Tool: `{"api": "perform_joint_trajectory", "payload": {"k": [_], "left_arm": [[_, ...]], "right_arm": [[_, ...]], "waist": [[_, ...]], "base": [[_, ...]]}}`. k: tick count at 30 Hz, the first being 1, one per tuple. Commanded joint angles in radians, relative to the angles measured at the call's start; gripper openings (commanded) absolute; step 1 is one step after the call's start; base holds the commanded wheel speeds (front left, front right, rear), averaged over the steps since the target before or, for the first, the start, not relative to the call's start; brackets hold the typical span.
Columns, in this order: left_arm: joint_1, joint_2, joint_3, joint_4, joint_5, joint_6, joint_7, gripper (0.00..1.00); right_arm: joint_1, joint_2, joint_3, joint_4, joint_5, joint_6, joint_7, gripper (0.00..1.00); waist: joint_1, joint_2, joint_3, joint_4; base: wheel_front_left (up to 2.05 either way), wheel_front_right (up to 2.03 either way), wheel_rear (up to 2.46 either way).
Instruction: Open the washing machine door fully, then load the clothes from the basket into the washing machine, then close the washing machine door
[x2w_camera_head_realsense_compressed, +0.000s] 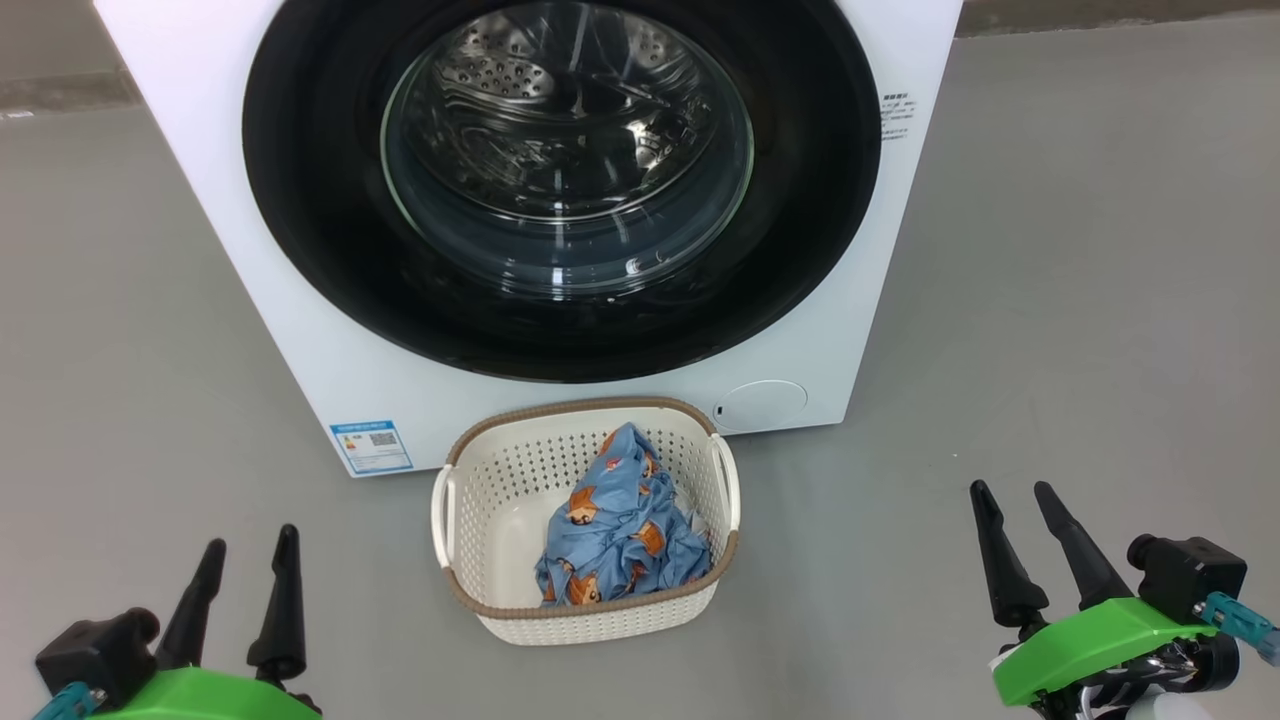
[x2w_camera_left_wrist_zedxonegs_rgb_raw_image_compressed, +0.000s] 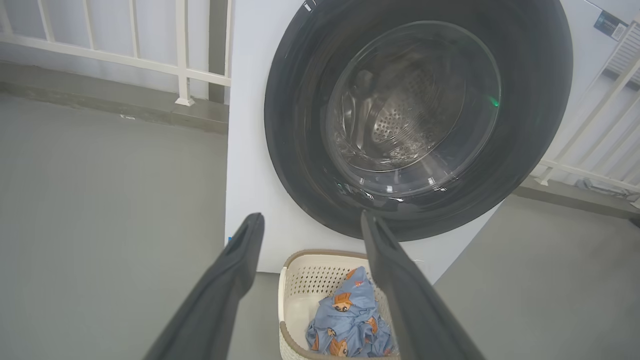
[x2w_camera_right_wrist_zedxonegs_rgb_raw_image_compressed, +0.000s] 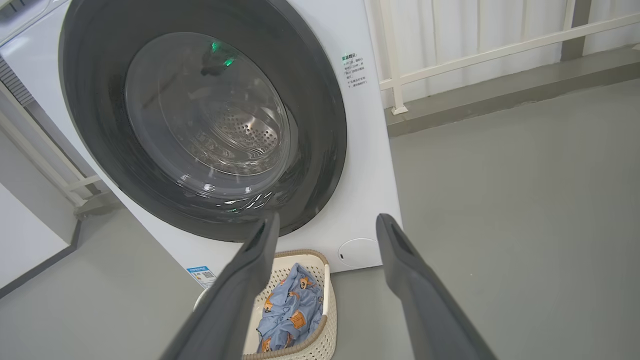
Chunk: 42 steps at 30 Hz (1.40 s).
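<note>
Left gripper (x2w_camera_head_realsense_compressed: 252, 538): low at the left of the head view, over the grey floor (x2w_camera_head_realsense_compressed: 130, 380). Its two dark fingers (x2w_camera_left_wrist_zedxonegs_rgb_raw_image_compressed: 235, 270) are spread with nothing between them and point toward the machine.
Blue label sticker (x2w_camera_head_realsense_compressed: 371, 446): on the lower left corner of the machine's front, just left of the basket.
Washing machine (x2w_camera_head_realsense_compressed: 290, 320): white, standing on the floor straight ahead, well apart from both grippers.
Washing machine door (x2w_camera_head_realsense_compressed: 300, 150): closed, its glossy black ring lying flat against the white front. The perforated steel drum (x2w_camera_head_realsense_compressed: 500, 80) shows through the clear glass bowl.
Basket (x2w_camera_head_realsense_compressed: 500, 470): on the floor close in front of the machine, below the door and between the two grippers. It has a brown rim and a white handle on each side. Whether it touches the machine cannot be told.
Clothes (x2w_camera_head_realsense_compressed: 620, 520): a light blue bundle with orange-brown animal prints, inside the basket and heaped toward its right side. The left of the basket's bottom is bare.
Round filter cap (x2w_camera_head_realsense_compressed: 760, 405): low on the machine's right, just beyond the basket's far right corner.
Right gripper (x2w_camera_head_realsense_compressed: 1010, 488): low at the right of the head view, over the floor. Its fingers (x2w_camera_right_wrist_zedxonegs_rgb_raw_image_compressed: 400, 260) are parted and hold nothing.
Railing (x2w_camera_right_wrist_zedxonegs_rgb_raw_image_compressed: 450, 55): white bars along the wall behind the machine.
</note>
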Motion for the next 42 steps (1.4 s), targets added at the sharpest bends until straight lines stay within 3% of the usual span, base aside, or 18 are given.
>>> {"api": "perform_joint_trajectory", "payload": {"k": [1,24,33,42], "left_arm": [[-0.041,0.026,0.033,-0.028,0.026,-0.005,-0.012,1.00],[-0.065,0.039,0.052,0.009,0.303,-0.007,-0.083,1.00],[-0.074,0.033,0.054,0.022,0.287,-0.007,-0.084,1.00],[-0.074,0.025,0.066,0.056,0.265,-0.007,-0.084,1.00]], "right_arm": [[-0.053,-0.013,0.020,-0.022,-0.025,0.001,-0.012,1.00],[-0.078,-0.021,0.027,-0.017,-0.322,0.002,-0.083,1.00],[-0.079,-0.006,0.017,-0.008,-0.233,0.002,-0.083,1.00],[-0.076,-0.012,0.022,-0.007,-0.218,0.002,-0.083,1.00]], "waist": [[0.0000,0.0000,0.000,0.000],[0.0000,0.0000,-0.002,-0.007],[0.0000,0.0000,-0.002,-0.007],[0.0000,0.0000,-0.004,-0.002]], "base": [[0.00,0.00,0.00],[0.00,0.00,0.00],[0.00,0.00,0.00],[0.00,0.00,0.00]]}}
